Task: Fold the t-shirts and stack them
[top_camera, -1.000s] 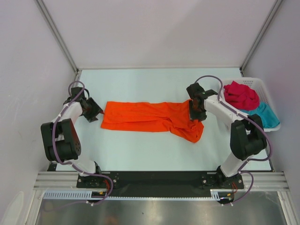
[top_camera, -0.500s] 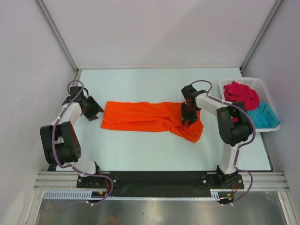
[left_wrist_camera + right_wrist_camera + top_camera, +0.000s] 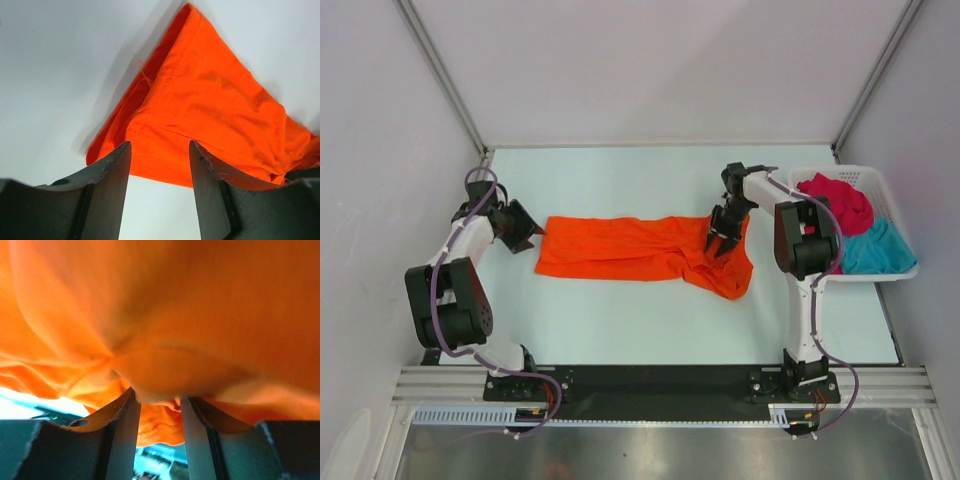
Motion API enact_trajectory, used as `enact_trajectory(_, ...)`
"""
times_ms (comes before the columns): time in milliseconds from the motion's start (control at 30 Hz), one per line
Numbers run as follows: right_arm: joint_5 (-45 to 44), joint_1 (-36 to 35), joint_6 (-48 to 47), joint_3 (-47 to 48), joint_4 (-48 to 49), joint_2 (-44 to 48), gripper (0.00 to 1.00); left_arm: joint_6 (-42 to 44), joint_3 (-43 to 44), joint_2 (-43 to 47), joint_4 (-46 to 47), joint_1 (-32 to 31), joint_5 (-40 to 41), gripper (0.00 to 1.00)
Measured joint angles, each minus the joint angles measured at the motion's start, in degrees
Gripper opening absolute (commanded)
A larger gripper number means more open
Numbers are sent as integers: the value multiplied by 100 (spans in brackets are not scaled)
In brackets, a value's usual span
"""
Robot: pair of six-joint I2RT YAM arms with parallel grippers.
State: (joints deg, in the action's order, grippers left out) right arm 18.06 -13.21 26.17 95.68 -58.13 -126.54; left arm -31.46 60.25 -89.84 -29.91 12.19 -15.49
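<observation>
The right gripper (image 3: 724, 240) had swung onto the orange t-shirt (image 3: 620, 248), jaws part open at the cloth, while the left gripper (image 3: 528, 234) waited apart beside it, so folding could begin.

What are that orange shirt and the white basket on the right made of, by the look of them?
The orange t-shirt looks like soft matte knit cloth, probably cotton: it creases, drapes in folds and shows a stitched hem in the left wrist view. The basket looks like rigid white moulded plastic, judging by its smooth rim and lattice of holes.
</observation>
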Motion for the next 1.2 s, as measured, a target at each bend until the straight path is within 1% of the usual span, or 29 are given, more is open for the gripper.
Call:
enact_trajectory(200, 166, 155, 76, 1443, -535, -846, 42, -2, 59, -195, 52, 0, -46, 56)
enact_trajectory(467, -74, 291, 76, 2726, -280, -1447, 42, 0, 229, -286, 42, 0, -44, 55)
enact_trajectory(700, -271, 605, 74, 3783, 57, -1961, 42, 0, 330, -286, -42, 0, -17, 56)
enact_trajectory(767, -317, 730, 74, 3921, 216, -2028, 44, 0, 369, -286, -61, 0, -17, 55)
enact_trajectory(967, -455, 940, 24, 4015, 409, -2031, 44, -4, 514, -361, -83, 0, 26, 55)
enact_trajectory(1200, -715, 750, -184, 3943, 396, -1867, 45, -203, 479, -955, 181, -116, 42, 56)
